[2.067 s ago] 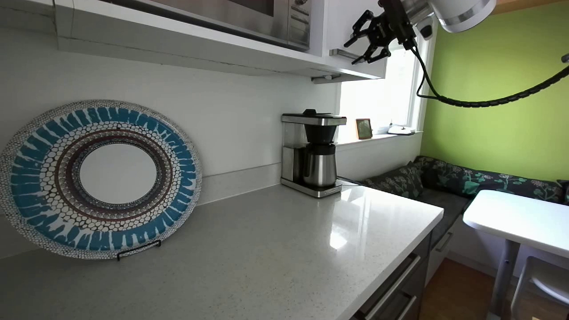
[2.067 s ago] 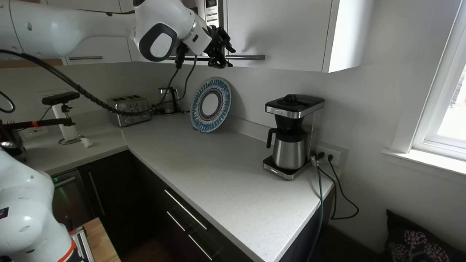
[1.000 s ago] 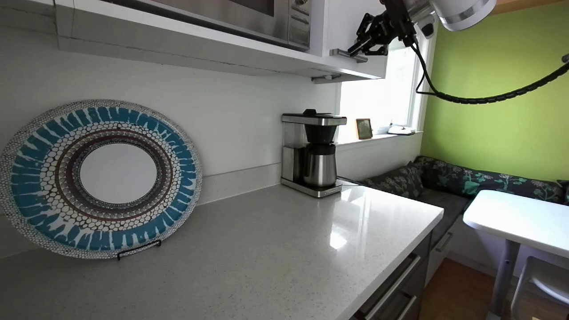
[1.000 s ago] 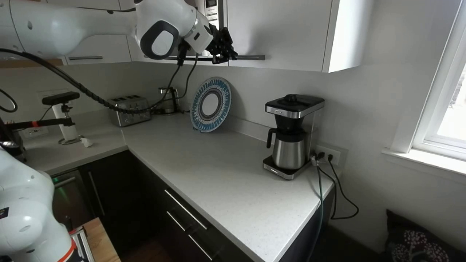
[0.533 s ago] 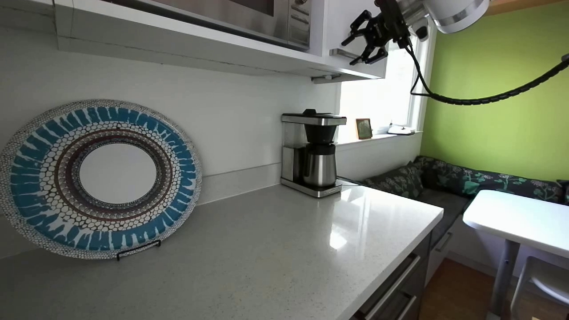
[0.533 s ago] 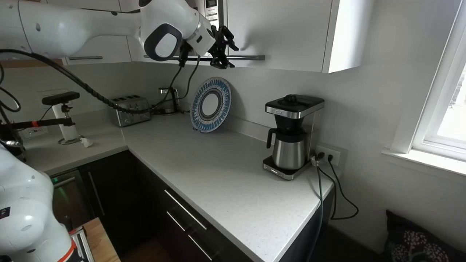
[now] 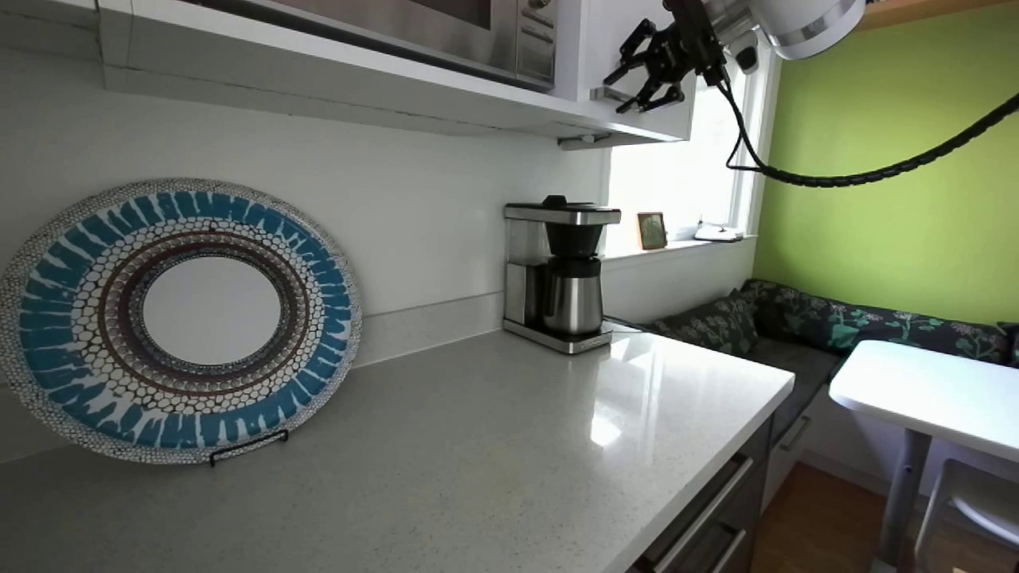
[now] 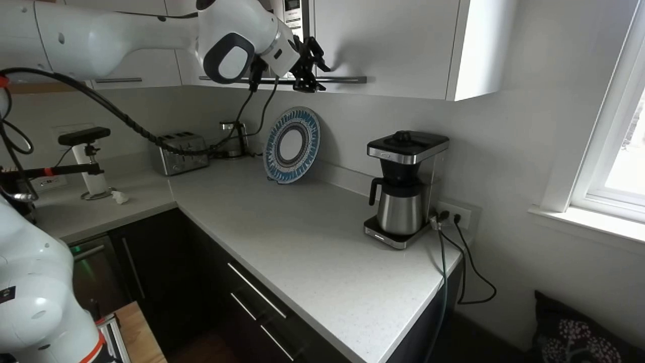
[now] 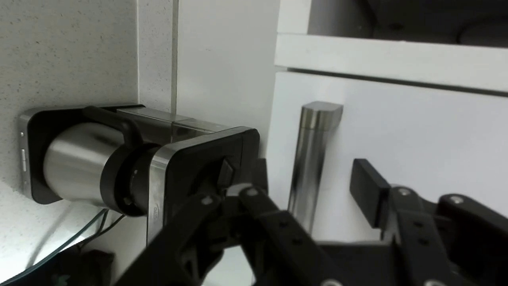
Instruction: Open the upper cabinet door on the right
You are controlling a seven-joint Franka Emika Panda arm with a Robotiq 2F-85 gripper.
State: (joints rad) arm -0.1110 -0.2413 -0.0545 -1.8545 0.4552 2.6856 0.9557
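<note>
The upper cabinet door is a flat white panel, shut, in both exterior views (image 7: 609, 32) (image 8: 398, 40) and the wrist view (image 9: 416, 119). A silver bar handle (image 8: 350, 79) runs along its lower edge; it also shows in the wrist view (image 9: 311, 155). My gripper (image 8: 325, 79) is open and empty at the handle's end nearest the microwave, one finger above the bar and one below. In the wrist view the handle passes between the gripper's two spread fingers (image 9: 311, 186), apart from both pads. I cannot tell how deep it sits between them.
A silver microwave (image 7: 497, 40) sits in the cabinet beside the door. A coffee maker (image 8: 398, 201) stands on the countertop (image 8: 302, 242) below. A round decorated plate (image 7: 211, 310) leans on the wall. A black cable (image 7: 860, 179) hangs from the wrist.
About one second ago the fingers were closed together at the handle. They have since spread open, and the gripper has shifted slightly along and toward the handle. The door has not moved.
</note>
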